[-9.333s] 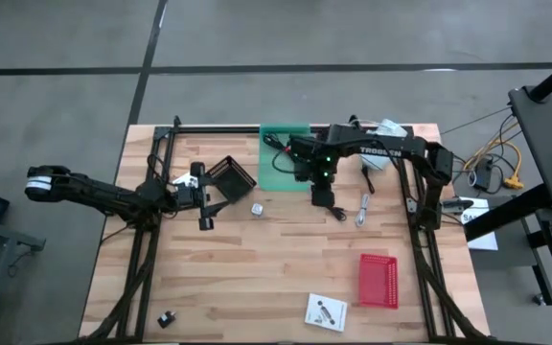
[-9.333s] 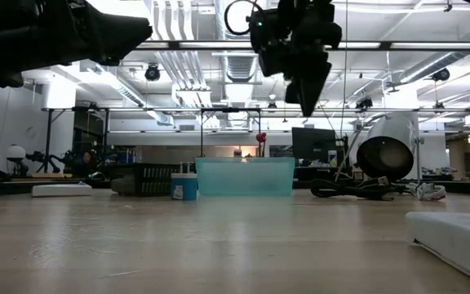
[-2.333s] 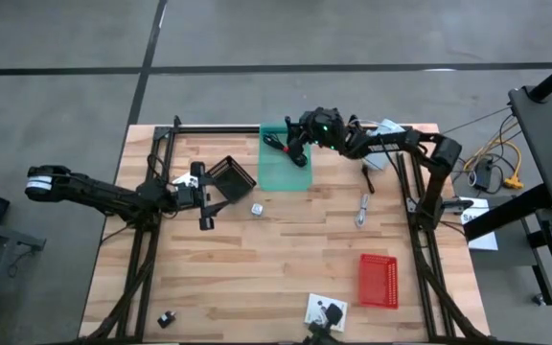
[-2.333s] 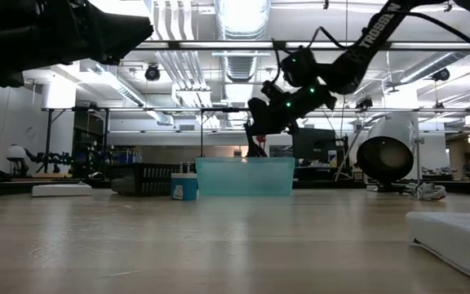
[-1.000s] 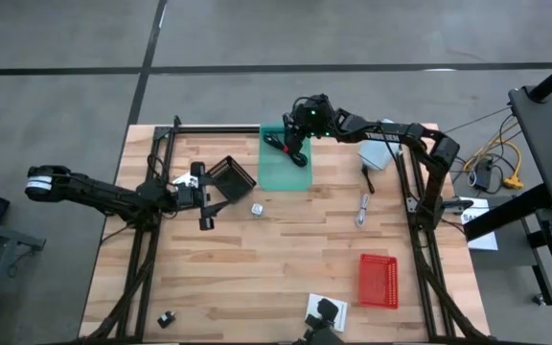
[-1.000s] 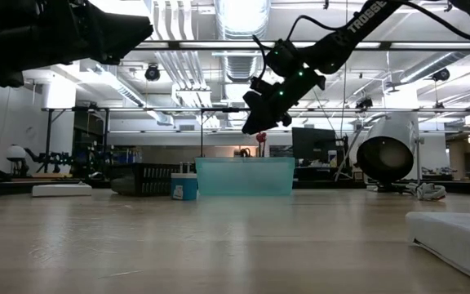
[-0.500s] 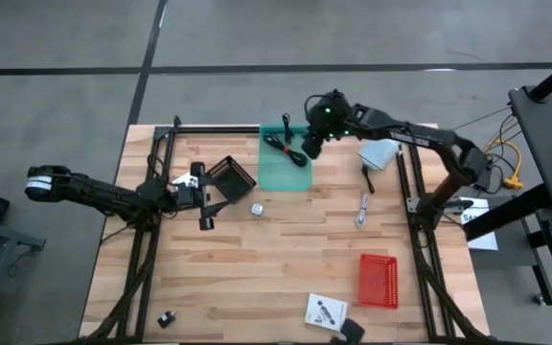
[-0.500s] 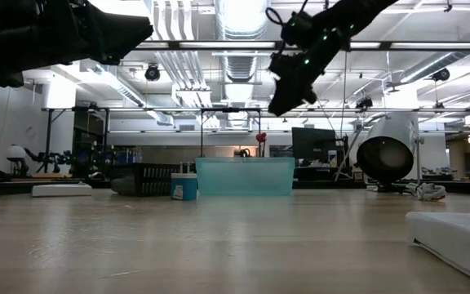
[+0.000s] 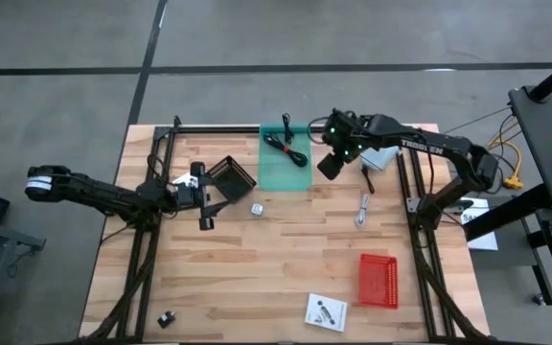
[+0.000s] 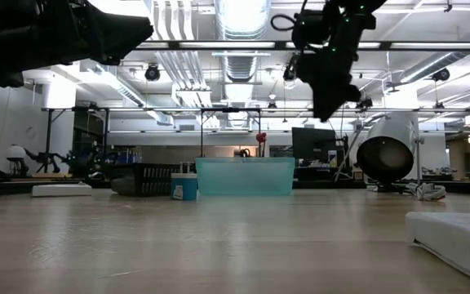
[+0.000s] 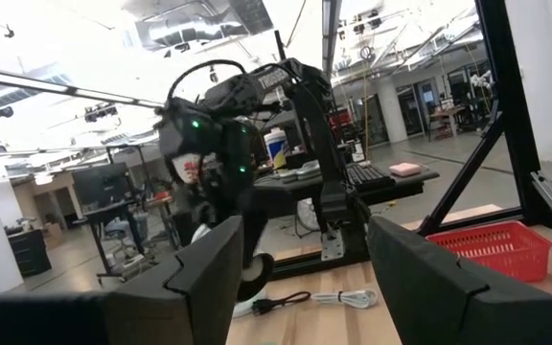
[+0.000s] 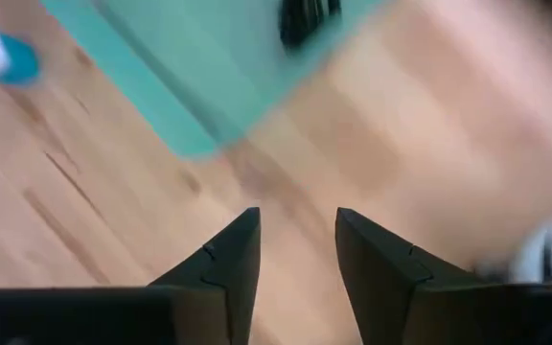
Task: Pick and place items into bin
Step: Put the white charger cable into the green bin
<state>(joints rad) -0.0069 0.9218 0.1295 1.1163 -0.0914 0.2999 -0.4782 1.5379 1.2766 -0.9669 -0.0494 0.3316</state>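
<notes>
My right gripper [image 9: 329, 169] hangs open and empty above the table, just beyond the right wall of the green bin [image 9: 272, 172]. In its wrist view, the gripper [image 12: 295, 217] looks down on bare wood beside the bin [image 12: 161, 86]. The coiled black cable [image 9: 289, 144] lies inside the bin. My left gripper [image 9: 202, 197] waits open and empty on the left, beside a black tray [image 9: 231, 175]. On the table lie the tiny white cube [image 9: 256, 208], the small black cable [image 9: 367, 178], the bundled white-grey cable [image 9: 362, 209], the flat white packet [image 9: 326, 311] and the small black piece [image 9: 168, 317].
A red mesh basket [image 9: 379, 281] lies near the right front. A pale flat object [image 9: 381, 154] sits by the right arm's base. Dark frame rails run along the left and right sides and the far edge. Bare wood fills the table's middle.
My right gripper has risen from over the bin's far part and swung toward the table's right and near side. It now hangs past the bin's right wall. The cable stays in the bin.
</notes>
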